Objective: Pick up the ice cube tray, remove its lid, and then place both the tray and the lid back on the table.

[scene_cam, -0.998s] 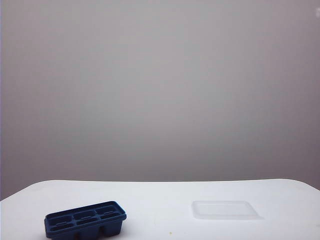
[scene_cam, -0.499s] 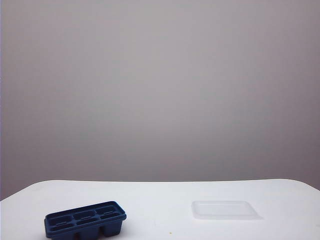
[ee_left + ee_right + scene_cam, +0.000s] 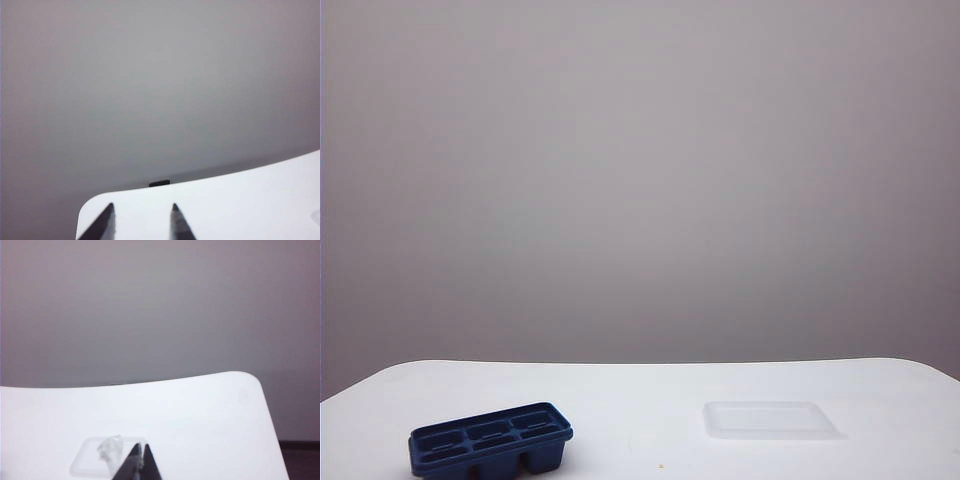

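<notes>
The dark navy ice cube tray stands uncovered on the white table at the front left, its compartments facing up. The translucent whitish lid lies flat on the table at the right, apart from the tray. Neither arm shows in the exterior view. In the left wrist view my left gripper is open over a bare table corner, with nothing between its fingertips. My right gripper is shut and empty, its tips just in front of the lid, which has a crinkled whitish patch on it.
A small dark object sits at the table's far edge in the left wrist view. A tiny yellowish speck lies on the table between tray and lid. A plain grey wall is behind the table.
</notes>
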